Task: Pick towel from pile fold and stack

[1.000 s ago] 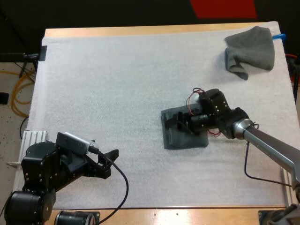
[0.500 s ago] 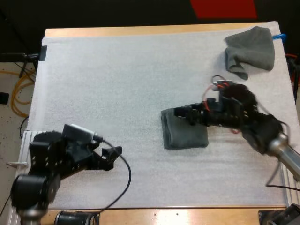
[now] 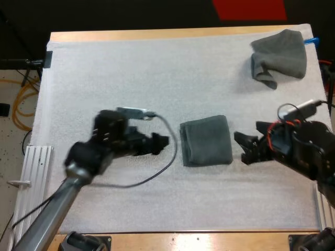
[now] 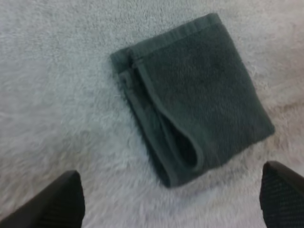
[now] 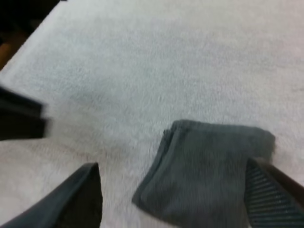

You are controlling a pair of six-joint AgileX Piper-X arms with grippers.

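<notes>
A folded dark grey-green towel [image 3: 206,140] lies flat on the white mat [image 3: 131,78] near its middle. My left gripper [image 3: 161,144] is just left of the towel, its fingers [image 4: 57,202] wide apart and clear of the folded towel [image 4: 190,95]. My right gripper [image 3: 246,148] stands just right of the towel, open, with its fingers [image 5: 76,199] raised clear of the folded towel [image 5: 209,175]. A crumpled towel [image 3: 279,56] sits at the mat's far right corner.
The wooden table edge [image 3: 157,34] runs along the far side. Bare mat stretches across the left and far parts of the table.
My right gripper let go of the folded towel and drew back to the right. My left arm swung forward from the near left corner to just left of the towel.
</notes>
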